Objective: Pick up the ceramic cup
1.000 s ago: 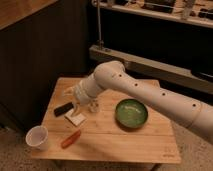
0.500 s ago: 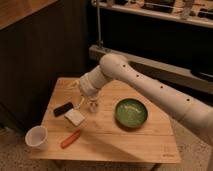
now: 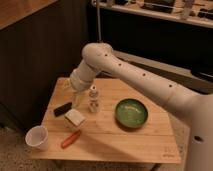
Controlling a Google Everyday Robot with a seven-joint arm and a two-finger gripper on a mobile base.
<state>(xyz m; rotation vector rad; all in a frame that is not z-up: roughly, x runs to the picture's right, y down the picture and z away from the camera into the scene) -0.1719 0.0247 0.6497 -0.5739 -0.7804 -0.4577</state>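
Observation:
The ceramic cup [image 3: 37, 136] is small, white and round, with a darker inside. It stands upright at the front left corner of the wooden table [image 3: 125, 142]. My gripper [image 3: 76, 98] hangs from the white arm above the left middle of the table, over a black block [image 3: 62, 108] and a pale block [image 3: 75, 118]. It is well behind and to the right of the cup, not touching it. Nothing shows in the gripper.
A small white bottle [image 3: 93, 99] stands just right of the gripper. A green bowl [image 3: 131, 113] sits right of centre. A red-orange stick [image 3: 70, 139] lies right of the cup. Dark cabinets stand behind and left of the table.
The arm's elbow has risen and swung left. The gripper has stayed over the left middle of the table. The cup and other objects have not moved.

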